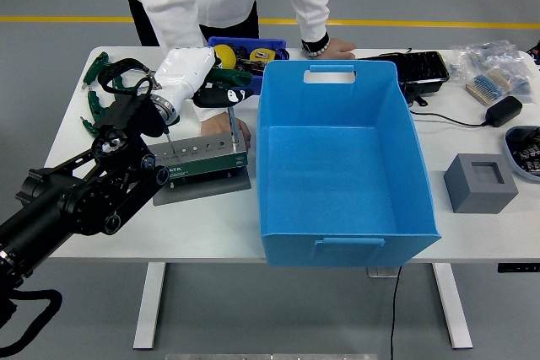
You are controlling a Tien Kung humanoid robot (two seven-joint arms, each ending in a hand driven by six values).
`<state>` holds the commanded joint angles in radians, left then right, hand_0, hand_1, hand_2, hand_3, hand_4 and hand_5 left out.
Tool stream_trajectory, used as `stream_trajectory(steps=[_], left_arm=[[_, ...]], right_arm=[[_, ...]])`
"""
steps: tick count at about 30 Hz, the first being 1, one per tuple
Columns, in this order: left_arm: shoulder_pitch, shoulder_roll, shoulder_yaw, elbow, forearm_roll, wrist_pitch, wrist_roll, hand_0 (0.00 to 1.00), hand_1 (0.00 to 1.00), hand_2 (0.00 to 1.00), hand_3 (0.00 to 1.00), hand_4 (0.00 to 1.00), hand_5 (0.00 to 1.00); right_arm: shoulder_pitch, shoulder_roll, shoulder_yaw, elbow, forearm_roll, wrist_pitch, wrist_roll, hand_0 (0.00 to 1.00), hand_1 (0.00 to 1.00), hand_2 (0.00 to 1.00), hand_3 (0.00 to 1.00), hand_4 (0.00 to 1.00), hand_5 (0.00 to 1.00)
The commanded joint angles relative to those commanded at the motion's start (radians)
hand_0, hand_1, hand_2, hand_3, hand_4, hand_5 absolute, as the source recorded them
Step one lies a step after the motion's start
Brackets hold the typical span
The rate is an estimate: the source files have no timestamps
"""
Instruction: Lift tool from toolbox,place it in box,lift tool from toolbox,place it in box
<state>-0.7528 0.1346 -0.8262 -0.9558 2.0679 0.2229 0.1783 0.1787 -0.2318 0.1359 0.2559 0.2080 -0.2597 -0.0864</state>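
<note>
The scene is evenly and brightly lit from overhead. Soft shadows are cast under the white table (211, 233). Focus is kept sharp throughout; little glare is seen.

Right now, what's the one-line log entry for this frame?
left hand: gripping screwdriver over toolbox | blue box: empty | person's hand: steadying toolbox | right arm: out of view

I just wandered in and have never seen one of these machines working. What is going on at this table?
The robot's left hand, in a white cover, grips a green-handled tool whose shaft stands in the green tool holder. A person across the table steadies that holder with one hand and rests the other hand on the table. The big blue box beside it holds nothing yet. The robot's right arm is out of view.
</note>
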Motion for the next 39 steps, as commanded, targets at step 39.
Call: stream_trajectory(steps=[39], left_arm=[[-0.278, 0.183, 0.051, -0.326, -0.234, -0.142, -0.042, 0.075, 0.002, 0.016, 0.053, 0.717, 0.607]], right_arm=[[-0.015, 0.003, 0.005, -0.003, -0.001, -0.001, -0.004, 0.725, 0.703, 0.759, 0.565, 0.799, 0.720]])
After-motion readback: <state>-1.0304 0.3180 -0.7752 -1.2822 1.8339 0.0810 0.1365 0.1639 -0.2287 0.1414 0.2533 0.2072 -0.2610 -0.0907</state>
